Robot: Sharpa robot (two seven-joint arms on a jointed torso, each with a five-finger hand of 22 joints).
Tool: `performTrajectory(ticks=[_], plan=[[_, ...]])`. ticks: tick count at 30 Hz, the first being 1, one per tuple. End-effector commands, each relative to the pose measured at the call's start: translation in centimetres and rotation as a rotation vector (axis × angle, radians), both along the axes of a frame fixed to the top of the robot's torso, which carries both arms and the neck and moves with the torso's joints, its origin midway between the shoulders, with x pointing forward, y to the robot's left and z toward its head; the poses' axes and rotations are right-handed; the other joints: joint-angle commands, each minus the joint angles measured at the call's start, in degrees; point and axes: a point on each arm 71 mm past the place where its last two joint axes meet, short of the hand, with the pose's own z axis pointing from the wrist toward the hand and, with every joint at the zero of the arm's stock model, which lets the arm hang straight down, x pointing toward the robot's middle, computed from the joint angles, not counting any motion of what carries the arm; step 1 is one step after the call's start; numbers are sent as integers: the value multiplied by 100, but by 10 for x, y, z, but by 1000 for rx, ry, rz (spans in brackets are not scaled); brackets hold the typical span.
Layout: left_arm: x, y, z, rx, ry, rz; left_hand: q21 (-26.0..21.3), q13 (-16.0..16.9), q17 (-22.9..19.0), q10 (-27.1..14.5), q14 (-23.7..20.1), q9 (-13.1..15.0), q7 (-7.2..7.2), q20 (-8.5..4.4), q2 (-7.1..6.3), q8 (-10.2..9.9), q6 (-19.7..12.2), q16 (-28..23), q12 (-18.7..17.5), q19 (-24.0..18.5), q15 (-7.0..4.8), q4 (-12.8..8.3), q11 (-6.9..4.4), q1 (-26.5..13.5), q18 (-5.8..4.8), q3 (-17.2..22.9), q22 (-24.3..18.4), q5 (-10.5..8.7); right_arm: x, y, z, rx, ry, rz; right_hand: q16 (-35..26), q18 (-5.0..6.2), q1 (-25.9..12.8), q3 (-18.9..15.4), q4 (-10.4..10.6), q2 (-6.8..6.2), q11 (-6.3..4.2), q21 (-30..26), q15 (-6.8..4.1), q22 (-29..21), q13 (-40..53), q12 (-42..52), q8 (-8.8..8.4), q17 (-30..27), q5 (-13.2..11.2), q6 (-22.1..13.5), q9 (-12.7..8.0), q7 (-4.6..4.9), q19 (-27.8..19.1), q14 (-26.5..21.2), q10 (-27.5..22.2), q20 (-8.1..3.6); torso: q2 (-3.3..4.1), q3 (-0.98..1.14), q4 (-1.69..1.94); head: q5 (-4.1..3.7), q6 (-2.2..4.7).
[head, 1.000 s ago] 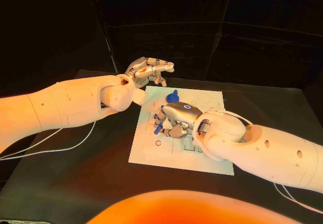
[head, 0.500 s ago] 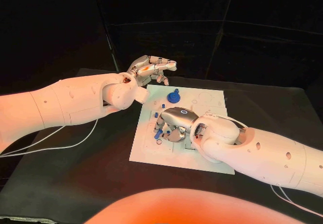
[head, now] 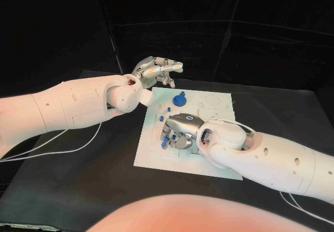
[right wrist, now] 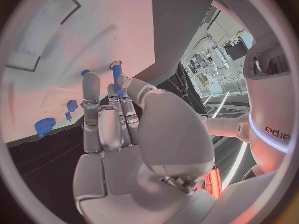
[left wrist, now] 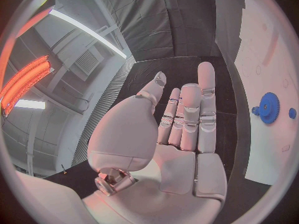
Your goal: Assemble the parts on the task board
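Starting at your left, the left robot hand (head: pixel 157 68) hangs above the black counter (head: pixel 83 169) just past the far left corner of the task board (head: pixel 212 164), its fingers loosely apart and nothing in them; the left wrist view shows the palm bare. Moving right onto the white board, you have a blue gear-shaped part (head: pixel 180 100) standing near the far edge, with a small blue peg (head: pixel 160 118) closer in by the board's left side. At the board's middle, the right robot hand (head: pixel 179 131) is pressed down over the plate, fingers curled around a slim blue pin (right wrist: pixel 116 78); the right wrist view shows that pin between thumb and fingertip, its tip at a ringed hole, though you can't quite tell whether it is seated.
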Motion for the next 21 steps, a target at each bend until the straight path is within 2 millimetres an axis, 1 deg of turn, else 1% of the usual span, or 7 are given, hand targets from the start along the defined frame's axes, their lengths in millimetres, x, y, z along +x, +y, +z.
performTrajectory(ticks=[1, 8, 14, 18, 21], plan=[[0, -1, 1, -9, -3, -10, -31, 7, -5, -50, -47, -3, -10, 30, 32, 32, -50, -22, 33, 2, -5, -5, -6, 32, 63, -28, -5, 3, -1, 1, -1, -31, 3, 17, 14, 25, -29, 18, -5, -9, -154, 36, -20, 6, 10, 31, -33, -7, 18, 43, -5, 4, -33, 169, 216, 5, 4, 1, 2, 7, -8], [0, -1, 1, -8, -2, -11, -31, 7, -5, -50, -47, -3, -10, 30, 32, 32, -50, -22, 33, 2, -5, -5, -6, 32, 63, -28, -5, 3, 0, -1, -3, -49, -7, 6, 13, 25, -35, 18, -5, -10, -155, 38, -20, 7, 11, 30, -33, -8, 17, 45, -5, 4, -34, 168, 218, 6, 1, 0, -7, 4, -15], [0, -1, 1, -8, -2, -11, -31, 7, -5, -50, -47, -3, -10, 30, 32, 32, -50, -22, 33, 2, -5, -5, -6, 32, 63, -28, -5, 3, 1, -1, -4, -63, -20, -7, 5, 26, -57, 20, 0, -3, -157, 40, -20, 3, 12, 24, -32, -28, 20, 52, -3, 2, -43, 165, 224, 8, 4, 1, 7, 3, -30], [0, -1, 1, -8, -1, -11, -31, 7, -5, -50, -47, -3, -10, 30, 32, 32, -50, -22, 33, 2, -5, -5, -6, 32, 63, -28, -5, 3, 1, 1, -4, -71, -19, -3, 5, 26, -57, 20, 0, -3, -157, 40, -20, 3, 12, 24, -32, -28, 20, 52, -3, 2, -43, 165, 224, 8, 5, -4, 11, 7, -30], [0, 0, 1, -8, -1, -10, -31, 7, -5, -50, -47, -3, -10, 30, 32, 32, -50, -22, 33, 2, -5, -5, -6, 32, 63, -28, -5, 3, -3, 2, -9, -82, -13, 7, 3, 28, -67, 20, 1, -2, -157, 39, -19, -1, 12, 21, -33, -34, 25, 53, -3, 1, -48, 163, 226, 9, 0, -1, 1, 23, -30]])
